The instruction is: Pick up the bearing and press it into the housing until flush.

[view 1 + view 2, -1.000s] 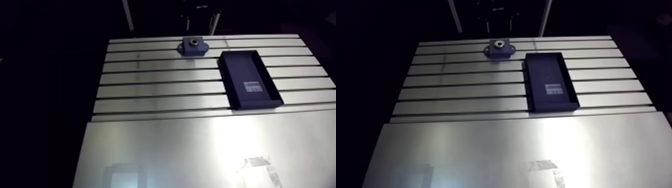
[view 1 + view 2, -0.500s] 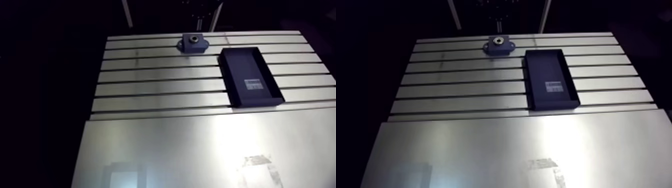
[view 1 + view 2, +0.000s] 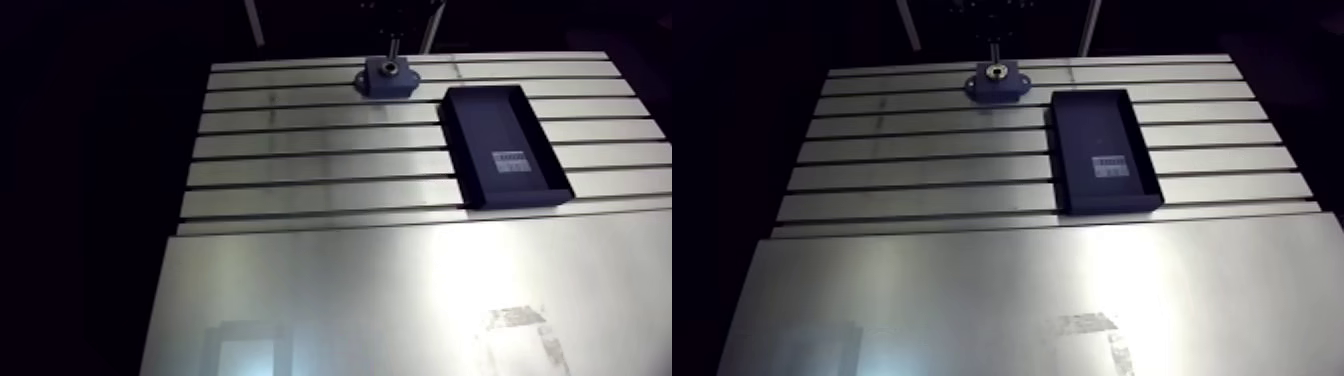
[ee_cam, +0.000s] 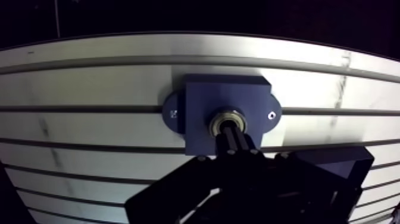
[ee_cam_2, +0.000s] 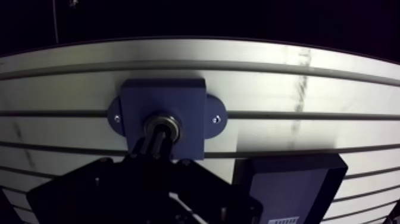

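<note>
At twelve o'clock on the grey slotted worktop (image 4: 89, 83), my narrow gripper (image 4: 231, 133) touches the round silver bearing (image 4: 221, 117) inside the blue block housing (image 4: 202, 98).

You find the housing (image 3: 388, 77) near the far edge of the table (image 3: 320, 170), and the bearing (image 4: 227, 121) sits in its middle hole. The gripper (image 4: 235, 138) stands over the housing, its tip at the bearing. The tray (image 3: 490, 115) lies right of the housing and nearer to the arm, apart from it, with a label (image 3: 510, 163) inside at its near end
</note>
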Action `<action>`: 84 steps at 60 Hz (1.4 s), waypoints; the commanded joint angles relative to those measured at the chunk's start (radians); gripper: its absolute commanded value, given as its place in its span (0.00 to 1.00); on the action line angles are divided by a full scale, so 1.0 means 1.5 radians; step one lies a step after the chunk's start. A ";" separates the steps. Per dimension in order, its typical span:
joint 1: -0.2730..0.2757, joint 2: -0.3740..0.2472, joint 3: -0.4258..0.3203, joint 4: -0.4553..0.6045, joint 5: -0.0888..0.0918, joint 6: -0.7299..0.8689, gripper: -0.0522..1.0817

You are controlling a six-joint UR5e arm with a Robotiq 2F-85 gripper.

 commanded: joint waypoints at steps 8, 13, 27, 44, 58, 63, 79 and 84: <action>0.000 0.002 0.006 -0.012 0.002 -0.002 1.00; 0.000 0.002 0.006 -0.012 0.002 -0.002 1.00; 0.000 0.003 0.011 -0.013 0.001 -0.004 1.00; 0.000 0.009 0.012 -0.018 -0.004 -0.005 1.00; 0.000 0.011 0.014 -0.019 -0.003 -0.006 1.00; 0.000 0.011 0.014 -0.019 -0.001 -0.006 1.00; 0.000 0.011 0.013 -0.019 0.000 -0.008 1.00; 0.000 0.012 0.013 -0.019 0.000 -0.008 1.00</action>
